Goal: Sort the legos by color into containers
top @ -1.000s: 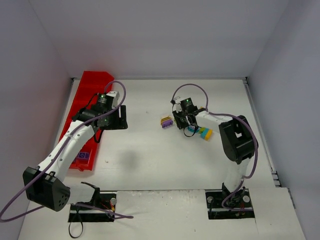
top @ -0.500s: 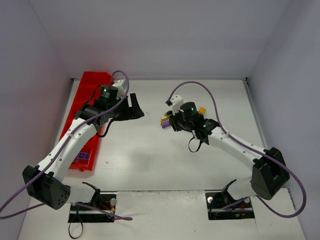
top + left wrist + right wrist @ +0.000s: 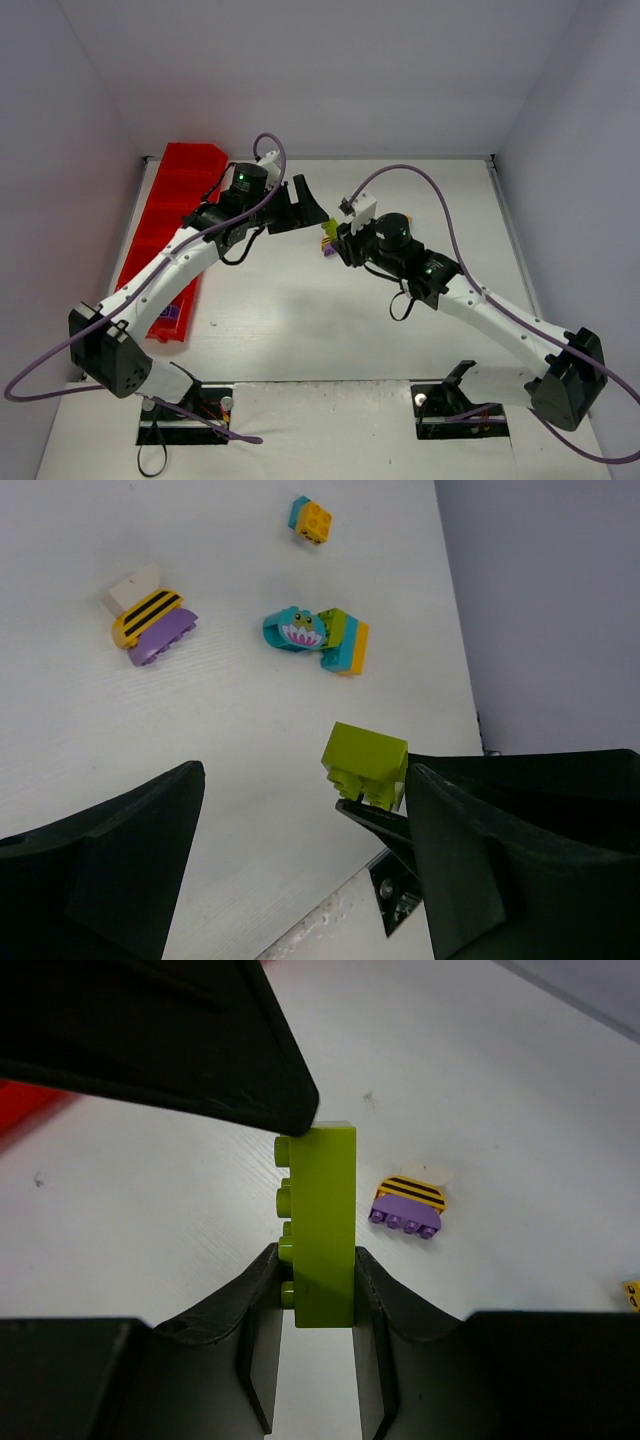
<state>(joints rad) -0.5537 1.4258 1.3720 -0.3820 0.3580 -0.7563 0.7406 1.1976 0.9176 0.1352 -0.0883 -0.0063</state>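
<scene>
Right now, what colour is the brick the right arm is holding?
It's a lime green brick; the right wrist view shows it best.

Left tool [image 3: 305, 780] spread wide; lime green rectangular plastic brick [image 3: 365, 763] at 5 o'clock; purple-yellow striped plastic brick [image 3: 152, 628] at 10 o'clock.

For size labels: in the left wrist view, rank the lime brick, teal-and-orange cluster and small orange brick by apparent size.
1. Tied: teal-and-orange cluster and lime brick look alike; the lime one is held nearer the camera.
2. small orange brick.
</scene>
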